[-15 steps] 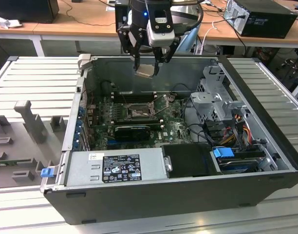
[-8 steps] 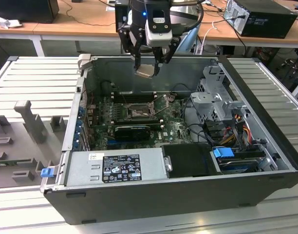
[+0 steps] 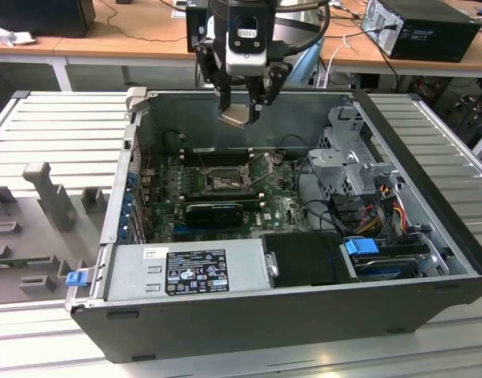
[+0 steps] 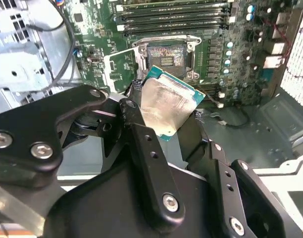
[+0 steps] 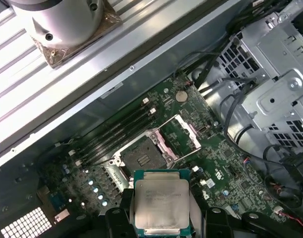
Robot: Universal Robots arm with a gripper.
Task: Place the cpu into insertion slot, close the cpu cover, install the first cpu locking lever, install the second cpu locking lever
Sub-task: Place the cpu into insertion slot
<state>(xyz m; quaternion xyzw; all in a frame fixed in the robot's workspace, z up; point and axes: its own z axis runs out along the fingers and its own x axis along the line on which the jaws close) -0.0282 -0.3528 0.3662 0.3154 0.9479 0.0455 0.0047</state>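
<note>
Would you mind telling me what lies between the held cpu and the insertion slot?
Nothing bars the way: in the exterior view the cpu, held by the gripper, hangs above the insertion slot with open air between.

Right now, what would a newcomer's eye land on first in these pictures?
The end effector stands out first, gripping the cpu above the open computer case in the exterior view. Below it, in the first wrist view, the insertion slot lies bare on the green motherboard, its cpu cover swung open.
</note>
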